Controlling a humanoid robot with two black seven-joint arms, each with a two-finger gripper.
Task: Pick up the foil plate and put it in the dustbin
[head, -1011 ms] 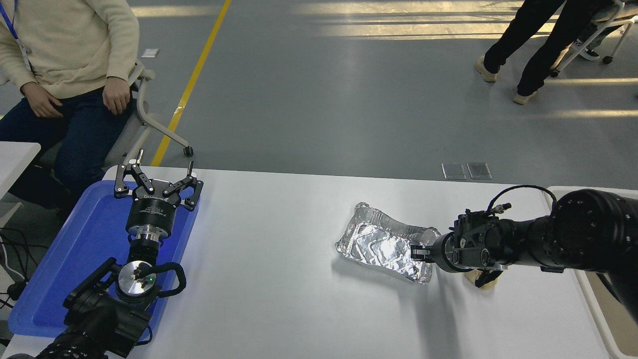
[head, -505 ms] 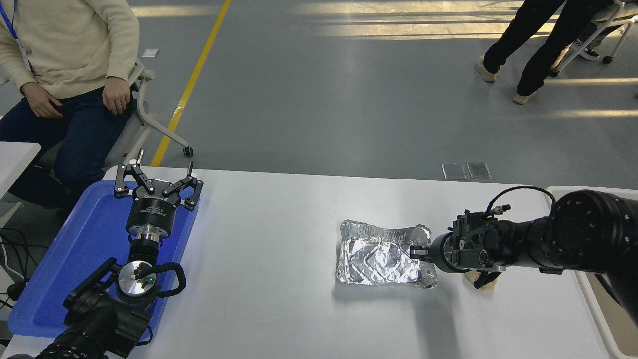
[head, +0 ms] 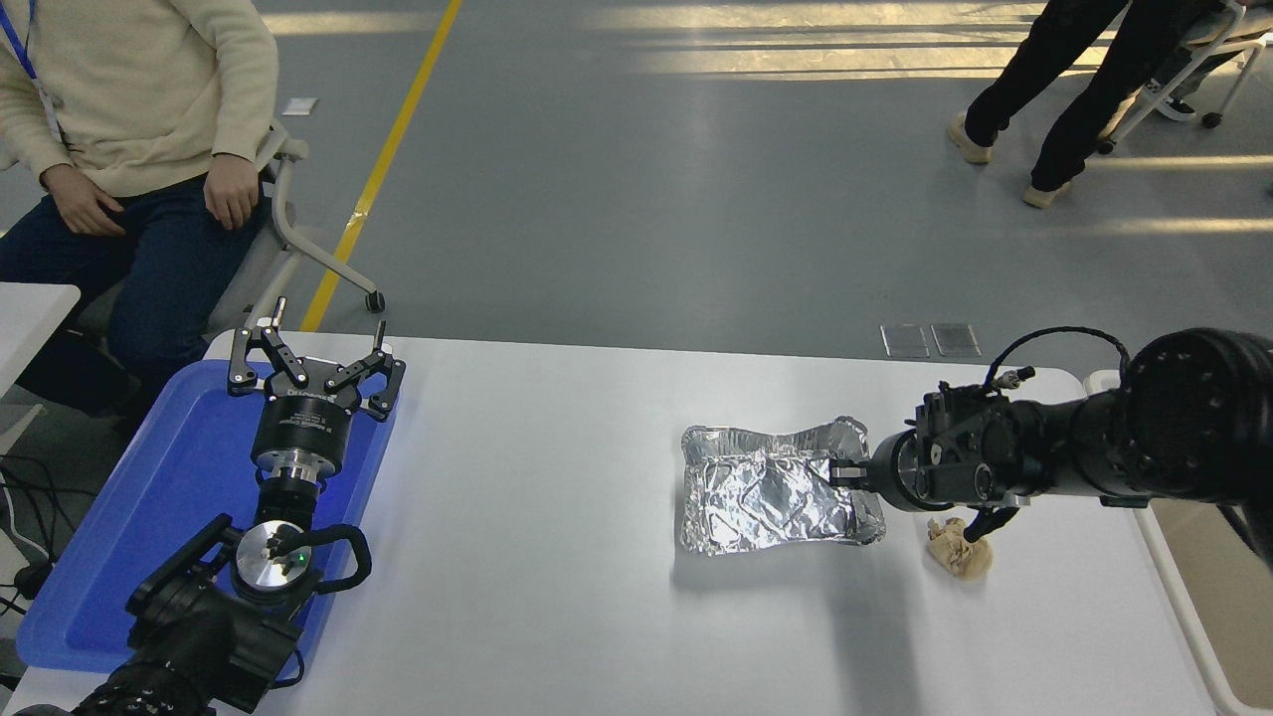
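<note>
The foil plate (head: 771, 492), a crinkled silver tray, hangs a little above the white table right of centre, with its shadow under it. My right gripper (head: 843, 473) comes in from the right edge and is shut on the plate's right rim. The dustbin (head: 1218, 597), cream-beige, shows only in part at the right edge, behind and below my right arm. My left gripper (head: 316, 350) is parked open and empty over the blue tray at the lower left.
A small crumpled tan paper ball (head: 960, 547) lies on the table just below my right wrist. A flat blue tray (head: 119, 557) covers the table's left end. A person sits at the far left; another keeps still at the top right.
My right gripper has risen a little with the foil plate. The paper ball now shows clear of the arm. The left arm is still.
</note>
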